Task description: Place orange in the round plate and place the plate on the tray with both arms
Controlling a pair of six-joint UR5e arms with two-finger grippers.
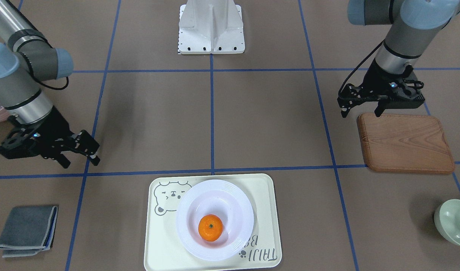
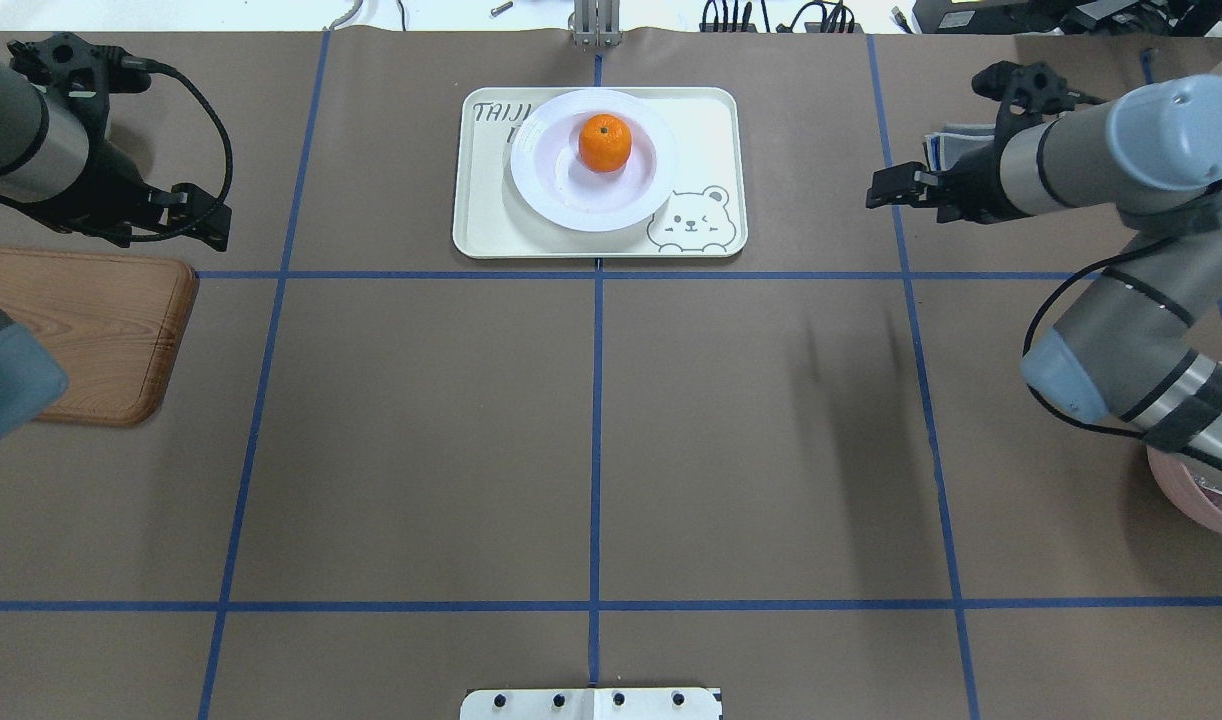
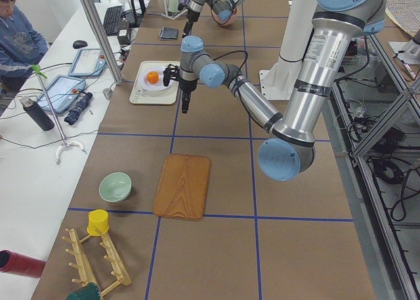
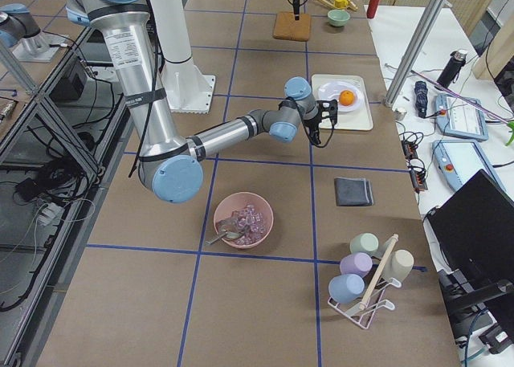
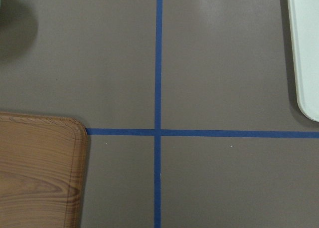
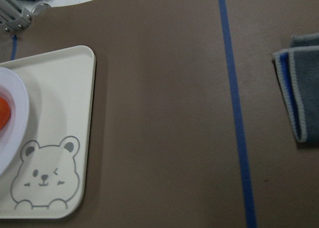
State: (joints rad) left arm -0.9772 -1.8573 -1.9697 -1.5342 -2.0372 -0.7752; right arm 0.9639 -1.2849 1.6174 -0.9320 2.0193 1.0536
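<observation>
Sitting in the plate [image 1: 235, 195] on the tray [image 1: 265, 197], the orange [image 1: 210, 227] lies between two spread, empty claws, well apart from both. The right claw [image 1: 81, 161] is nearer; the left claw [image 1: 360, 111] hangs at the board [image 1: 405, 145] corner. The task looks done.

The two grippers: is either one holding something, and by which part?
Nothing is held. The left gripper and the right gripper are both open and empty.

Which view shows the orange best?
Exterior front-facing: the orange is largest there, whole, stem dimple visible, sitting in the round plate on the tray. Overhead shows it whole but smaller; both side views show it tiny; right wrist catches only a sliver; left wrist shows none of it.
</observation>
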